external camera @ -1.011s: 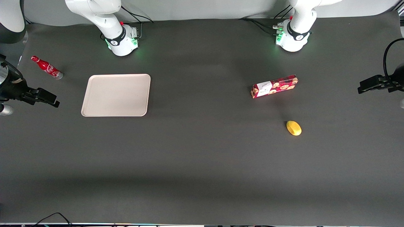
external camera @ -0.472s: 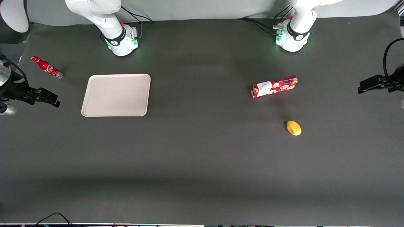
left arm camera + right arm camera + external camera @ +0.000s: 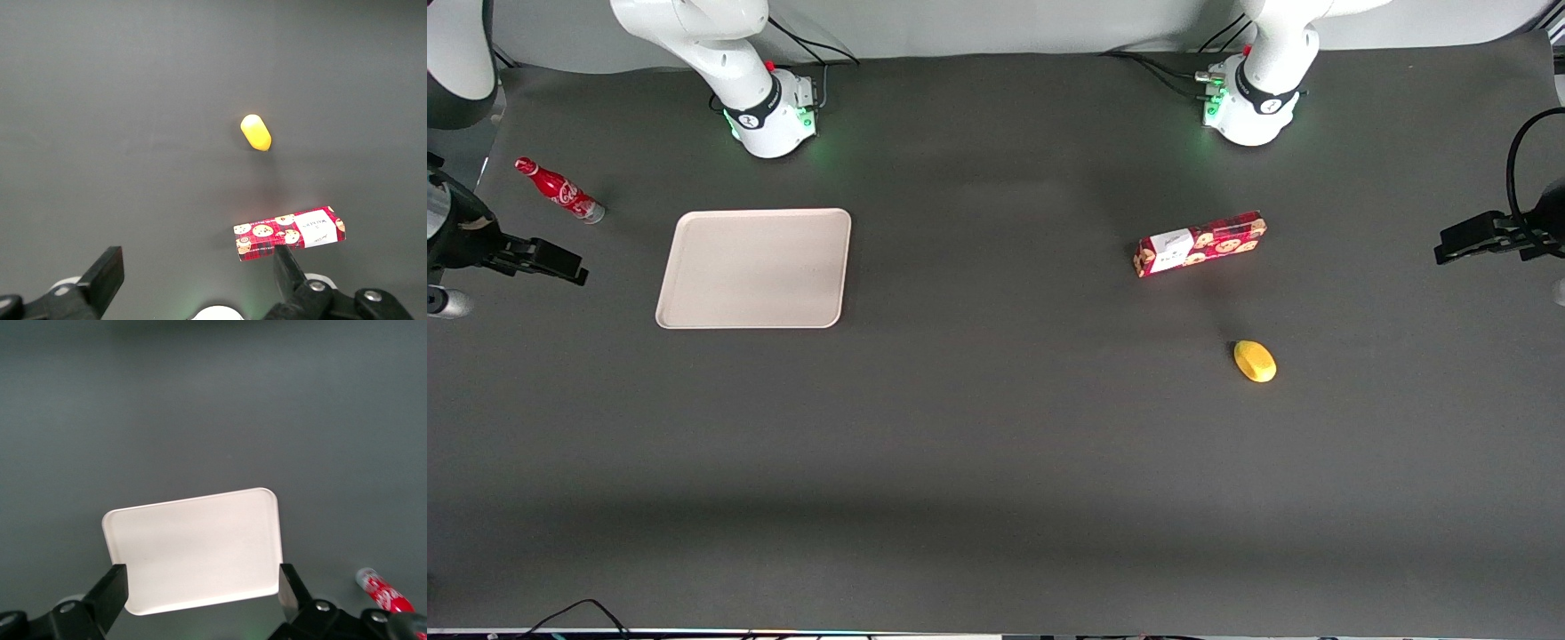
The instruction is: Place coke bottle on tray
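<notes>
The coke bottle (image 3: 560,191), small, red, with a red cap and white script, is on the dark table at the working arm's end, farther from the front camera than my gripper. It also shows in the right wrist view (image 3: 381,588). The beige tray (image 3: 754,267) lies flat and bare beside it, toward the table's middle. My gripper (image 3: 571,269) hovers left of the tray in the front view, nearer the camera than the bottle, open and empty. In the right wrist view the gripper (image 3: 202,593) frames the tray (image 3: 193,547) between its spread fingers (image 3: 115,592).
A red cookie box (image 3: 1199,244) and a yellow lemon-like object (image 3: 1255,361) lie toward the parked arm's end; both show in the left wrist view, box (image 3: 290,233) and yellow object (image 3: 256,132). The working arm's base (image 3: 769,111) stands at the table's back edge.
My gripper has shifted slightly away from the front camera, toward the bottle. The bottle, tray and other objects have not moved.
</notes>
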Available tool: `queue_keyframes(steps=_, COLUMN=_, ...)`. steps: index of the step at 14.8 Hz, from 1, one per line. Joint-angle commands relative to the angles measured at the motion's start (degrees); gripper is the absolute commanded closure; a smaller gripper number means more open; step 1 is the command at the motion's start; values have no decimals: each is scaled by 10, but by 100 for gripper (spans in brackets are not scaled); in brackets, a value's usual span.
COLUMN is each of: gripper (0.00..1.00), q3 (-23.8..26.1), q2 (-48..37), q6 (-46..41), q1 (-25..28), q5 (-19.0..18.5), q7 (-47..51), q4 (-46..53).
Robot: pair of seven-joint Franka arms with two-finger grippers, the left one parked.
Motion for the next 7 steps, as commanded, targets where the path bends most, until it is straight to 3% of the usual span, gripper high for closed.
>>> queue_keyframes(steps=1, gripper=0, q3=-33, q2=-54, q6=4, q1=-8, q5=-50, q7=-5, q4=-62)
queue_keyframes(steps=3, gripper=0, q3=-64, q2=-73, q6=11, q1=-8, q5=-50, q7=-56, q4=-84)
queue_keyframes(steps=7, gripper=0, q3=-66, q2=-113, q6=47, q1=-38, q5=-48, q7=-74, q4=-159)
